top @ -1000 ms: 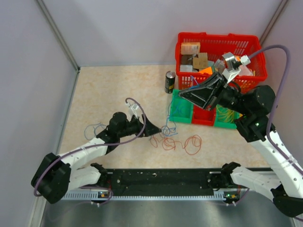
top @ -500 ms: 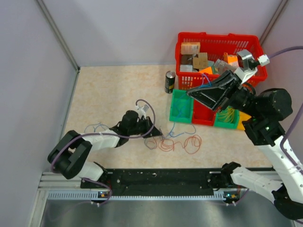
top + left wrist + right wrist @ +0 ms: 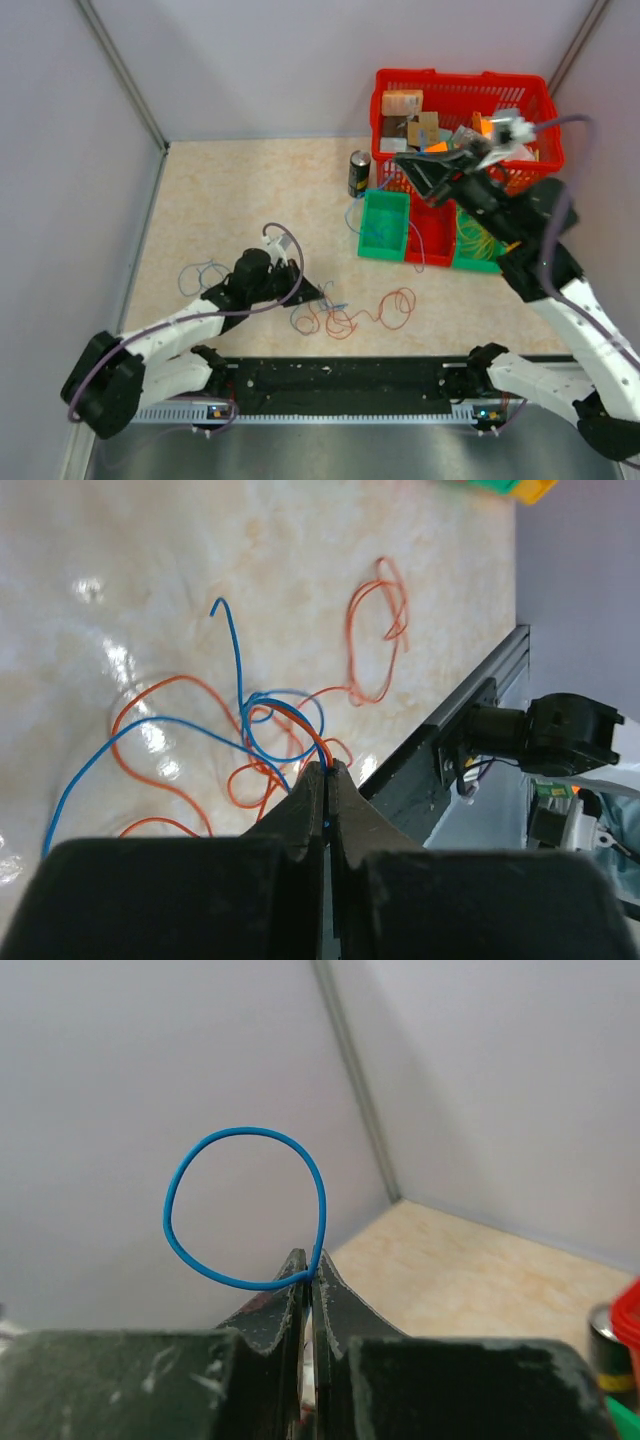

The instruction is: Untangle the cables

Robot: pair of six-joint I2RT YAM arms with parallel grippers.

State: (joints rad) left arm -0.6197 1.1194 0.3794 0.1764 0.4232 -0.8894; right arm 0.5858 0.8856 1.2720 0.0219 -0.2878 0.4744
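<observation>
2 grippers were clamped: left gripper [image 3: 325, 770] pinched the tangled blue and orange cables [image 3: 355, 315] lying on the table [image 3: 230, 190] near its front edge; right gripper [image 3: 305, 1265], raised beside the red basket [image 3: 455, 76], pinched a blue cable [image 3: 243, 1130] loop.

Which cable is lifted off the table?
The blue cable pinched in the right gripper, looping in the air above it; the orange cables that the left gripper pinches lie on the table.
</observation>
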